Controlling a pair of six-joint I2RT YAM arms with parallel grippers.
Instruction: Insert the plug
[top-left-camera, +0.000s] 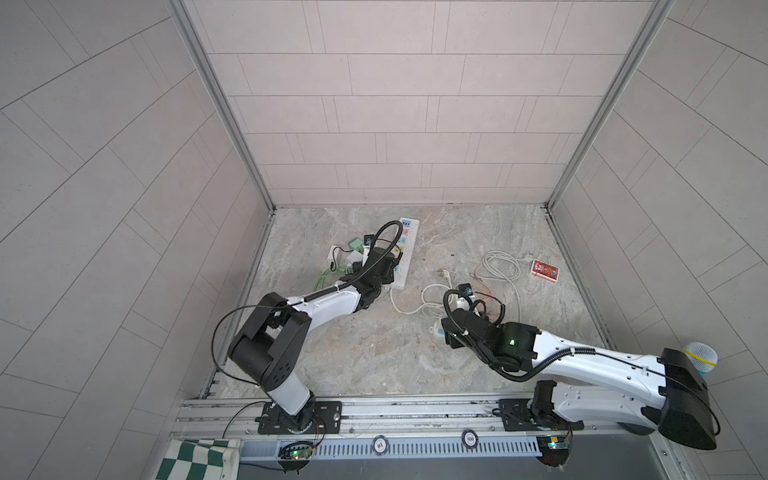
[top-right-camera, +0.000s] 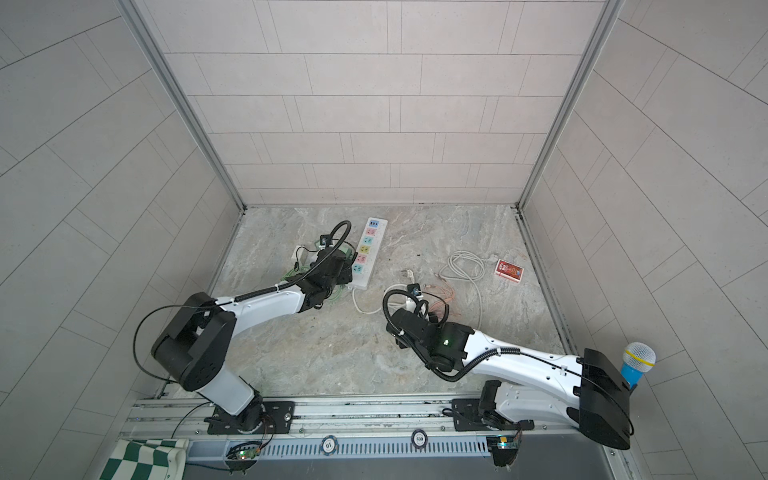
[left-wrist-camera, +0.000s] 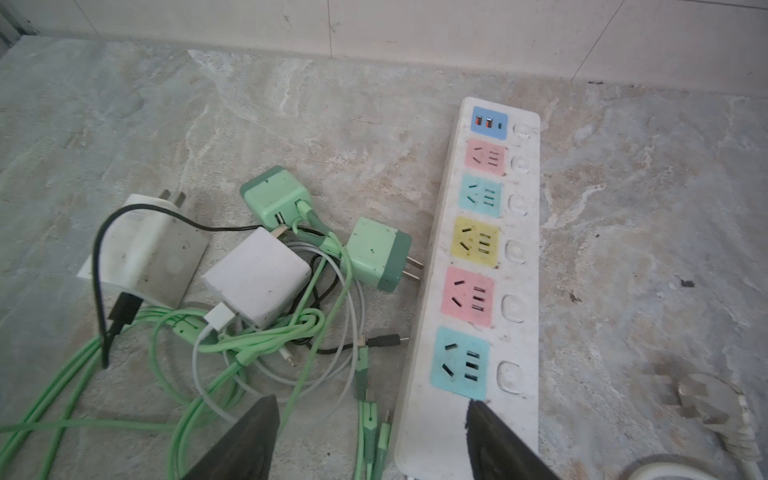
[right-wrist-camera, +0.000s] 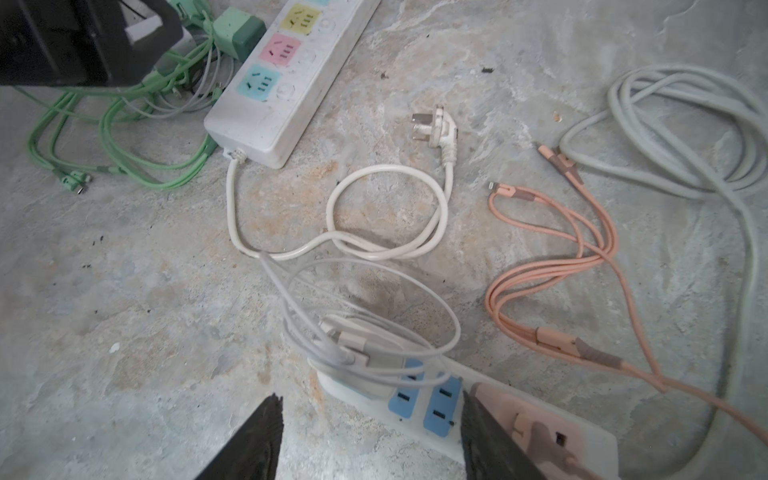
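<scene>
Your left gripper (left-wrist-camera: 372, 399) hangs with its jaws spread and nothing between them. One finger is over the cord end of the long power strip (left-wrist-camera: 532, 270), right at the teal socket (left-wrist-camera: 459, 361) nearest that end. Along the strip's row run teal, pink, yellow, teal, pink and a blue USB panel, every slot bare. The plug you want, the green charger (left-wrist-camera: 376, 253), lies on the floor just beside the strip. Its two prongs point at the strip's edge, level with the gap between the yellow socket (left-wrist-camera: 476, 241) and the pink one next toward the cord end. Near it lie a second green charger (left-wrist-camera: 274, 199) with a green cable in its port, a white charger (left-wrist-camera: 257, 276) with a white cable in it, and a flat white charger (left-wrist-camera: 145, 245) carrying a black lead. Your right gripper (right-wrist-camera: 370, 390) is likewise spread and holds nothing, over the end of a second strip (right-wrist-camera: 405, 397) with blue sockets. A white adapter (right-wrist-camera: 361, 336) with pale cables in it sits on that end; whether it is seated you cannot tell. The long strip's own three-pin plug (right-wrist-camera: 432, 124) lies loose on the floor.
</scene>
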